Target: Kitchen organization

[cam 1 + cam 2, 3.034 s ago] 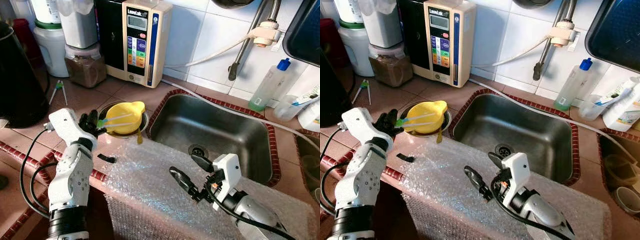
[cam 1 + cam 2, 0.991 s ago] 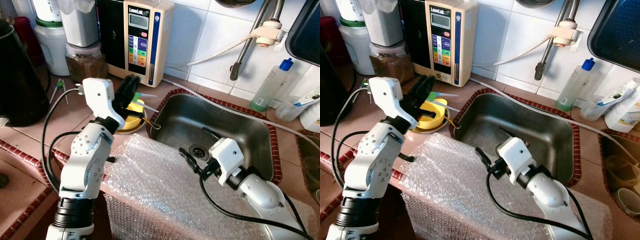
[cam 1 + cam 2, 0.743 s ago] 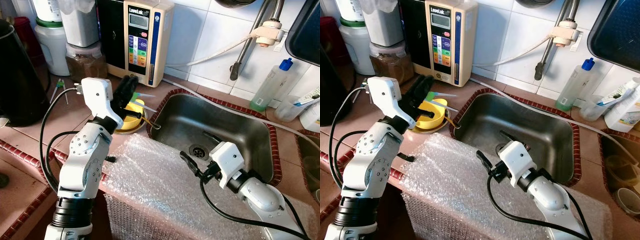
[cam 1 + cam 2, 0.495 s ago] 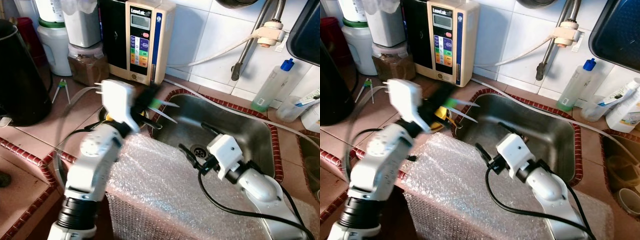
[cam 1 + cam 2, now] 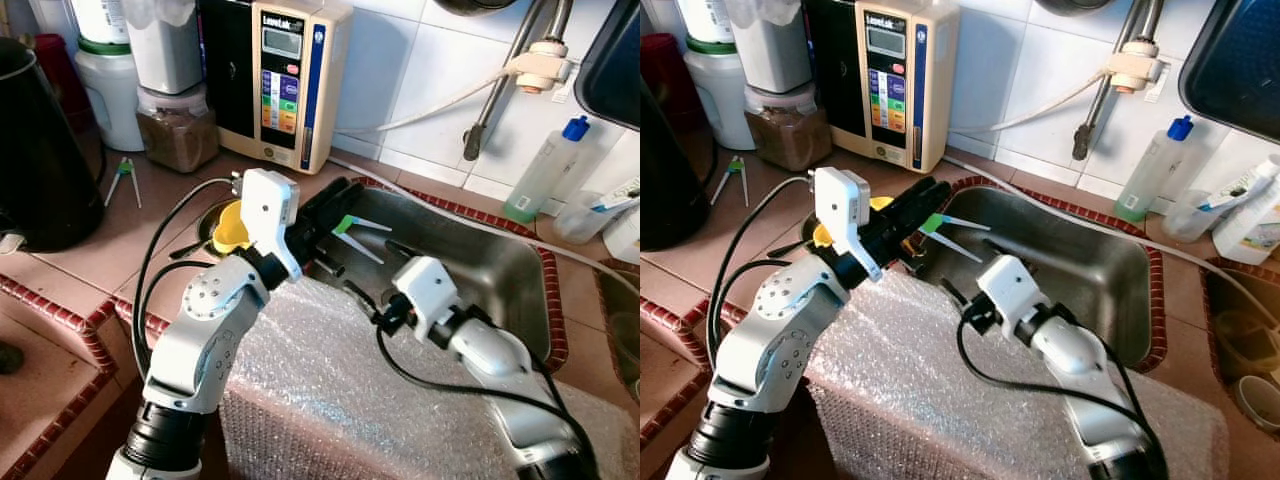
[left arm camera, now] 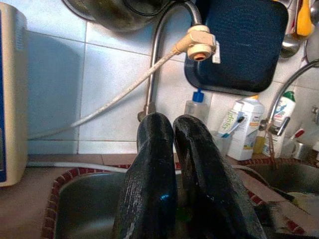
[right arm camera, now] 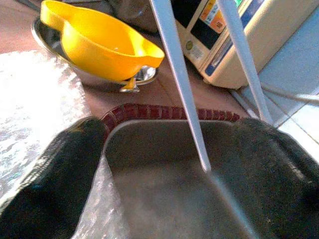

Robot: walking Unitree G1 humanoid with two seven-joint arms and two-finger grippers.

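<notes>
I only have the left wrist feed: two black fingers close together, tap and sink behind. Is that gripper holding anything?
Observer: Yes. From the head camera, the left gripper is shut on a pair of green-topped training chopsticks, tips pointing out over the sink.
Operator: Where's the other gripper?
Observer: The right gripper is just below the chopsticks at the sink's near-left rim, fingers open.
Operator: Is it holding them?
Observer: No. In the right wrist view one stick shows between its open fingers and the other reaches the right-hand finger.
Operator: What's nearby on the counter?
Observer: A yellow funnel sits in a metal bowl beside the sink.
</notes>
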